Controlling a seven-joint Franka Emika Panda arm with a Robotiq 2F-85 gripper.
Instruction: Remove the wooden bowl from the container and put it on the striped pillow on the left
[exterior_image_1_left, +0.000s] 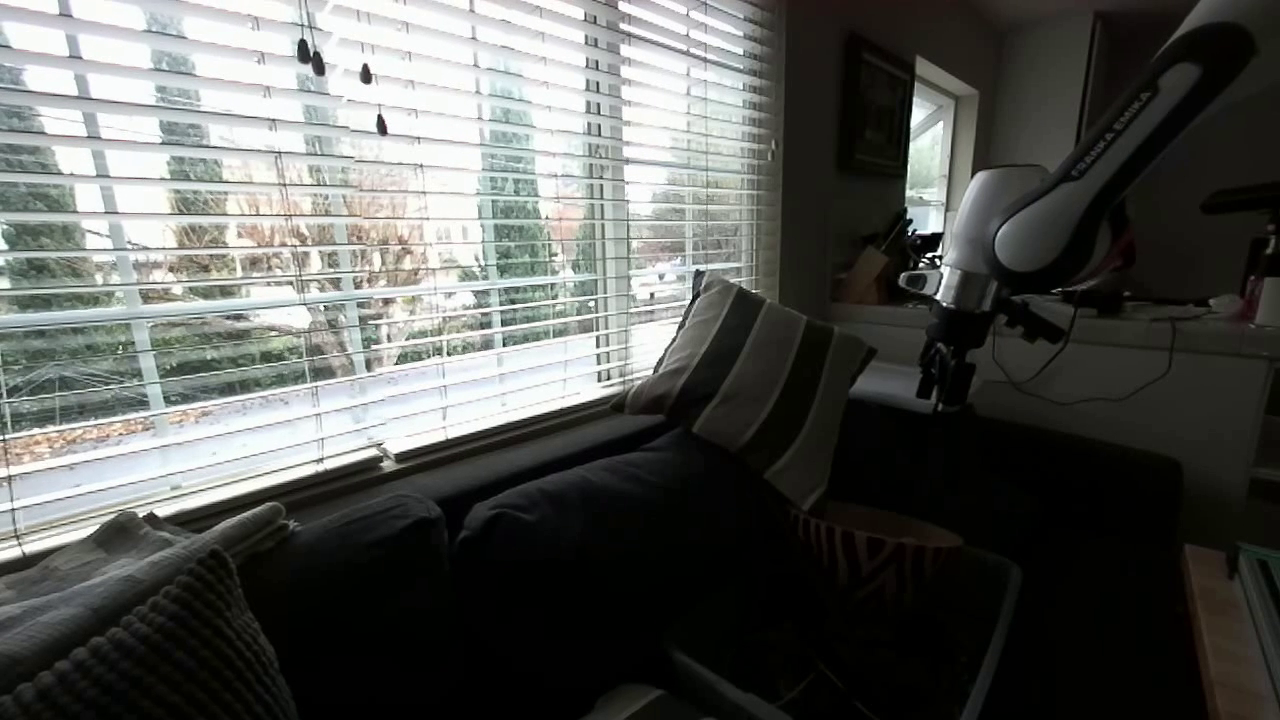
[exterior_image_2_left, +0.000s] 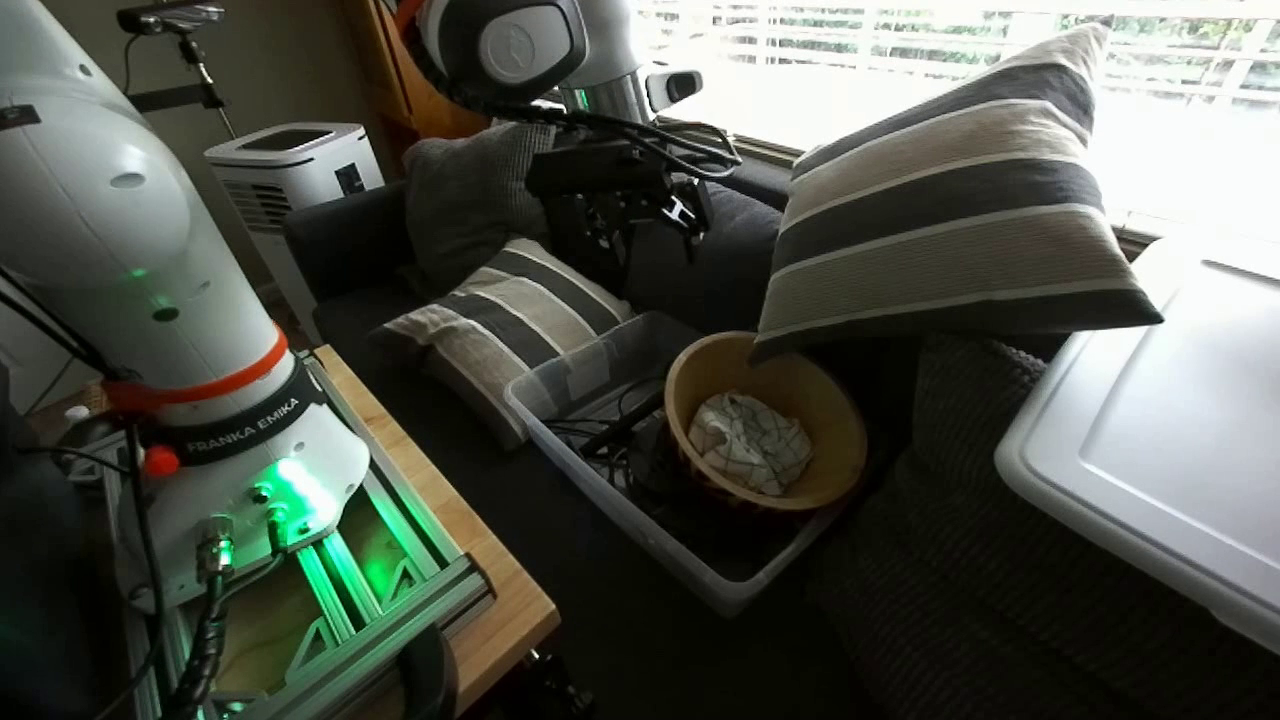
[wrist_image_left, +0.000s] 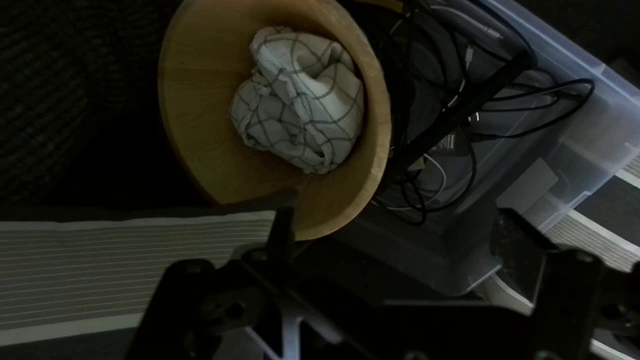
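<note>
Fingers (wrist_image_left: 282, 232) on my gripper (wrist_image_left: 397, 215) stand wide apart; the wrist view gives me both tips. In both exterior views it hangs higher than the bin (wrist_image_left: 595, 125) and well apart from it; whether squarely over, I can't tell. The bowl (wrist_image_left: 200, 110) sits tilted in one end of the bin, its rim standing above the bin's, a checked cloth (wrist_image_left: 305, 100) bunched inside. Cables (wrist_image_left: 474, 165) and a black rod (wrist_image_left: 460, 115) lie in the rest of the bin. Just beside the bin, at the end away from the bowl, lies the striped pillow (exterior_image_2_left: 530, 305); beyond it, farther from the bin, stands a grey cushion (exterior_image_2_left: 470, 190). At the bin's bowl end, a banded pillow (exterior_image_2_left: 945, 190) leans in, its corner over the bowl's rim, though whether they touch I can't make out. Past that same end is a white lid (exterior_image_2_left: 1160, 440). Behind the bin I see the sofa back (exterior_image_2_left: 745, 235), then blinds (exterior_image_1_left: 400, 250). Across from the bin's long side, my arm's base (exterior_image_2_left: 250, 470) sits on a table (exterior_image_2_left: 450, 490).
</note>
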